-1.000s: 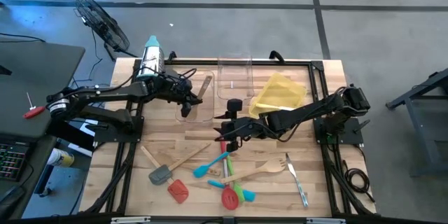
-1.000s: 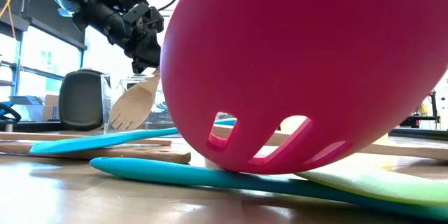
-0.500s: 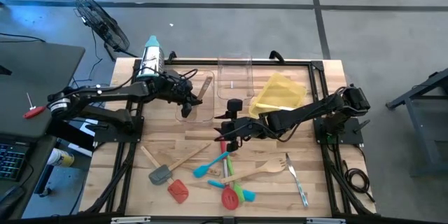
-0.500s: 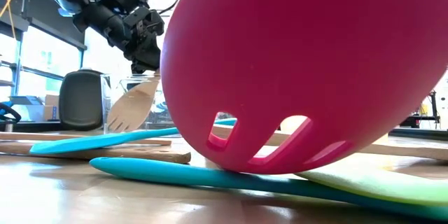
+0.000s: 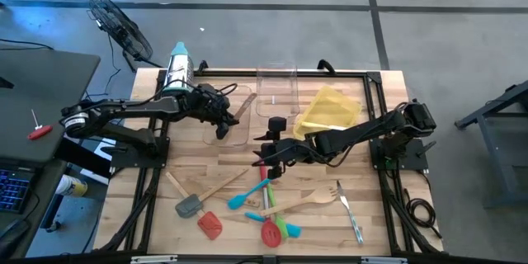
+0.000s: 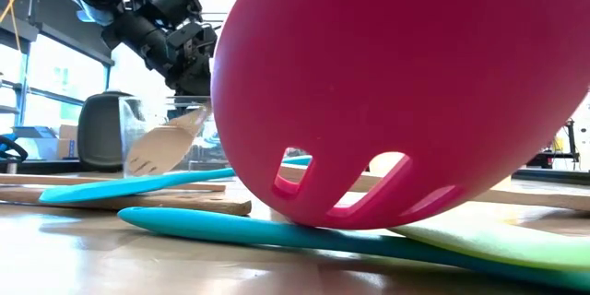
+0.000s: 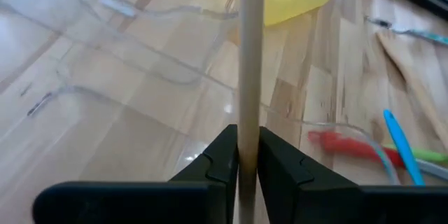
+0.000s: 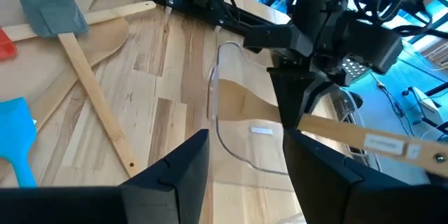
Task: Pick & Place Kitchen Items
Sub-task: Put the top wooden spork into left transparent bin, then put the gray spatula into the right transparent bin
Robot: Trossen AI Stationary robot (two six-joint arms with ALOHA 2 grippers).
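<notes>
Two arms work over the wooden table (image 5: 198, 165). Left gripper (image 5: 223, 118) pinches a wooden fork (image 6: 164, 144) by its slim handle, holding it above a clear tray (image 5: 229, 132); in the left wrist view the two dark fingers (image 7: 225, 161) press against the pale shaft from both sides. From the low camera the fork hangs tilted below the gripper, tines pointing down and away from it, and I cannot tell whether the tines touch the tray. Just behind this gripper, toward the table's far edge, stands a steel grater (image 5: 176, 70) with a teal top.

Beyond the left gripper, toward the middle, sits a second clear tray (image 5: 276, 91), and a yellow tray (image 5: 330, 107) lies beside it.

Right gripper (image 5: 266, 155) hovers near the table's middle with its fingers (image 8: 175, 175) spread apart and nothing between them. Below and in front of it lie the remaining utensils: a grey spatula (image 5: 188, 205), a red spatula (image 5: 209, 224), a teal spatula (image 5: 247, 194), a red slotted spoon (image 5: 270, 231), another wooden fork (image 5: 309, 200) and, well off to its outer side, metal cutlery (image 5: 348, 210).
</notes>
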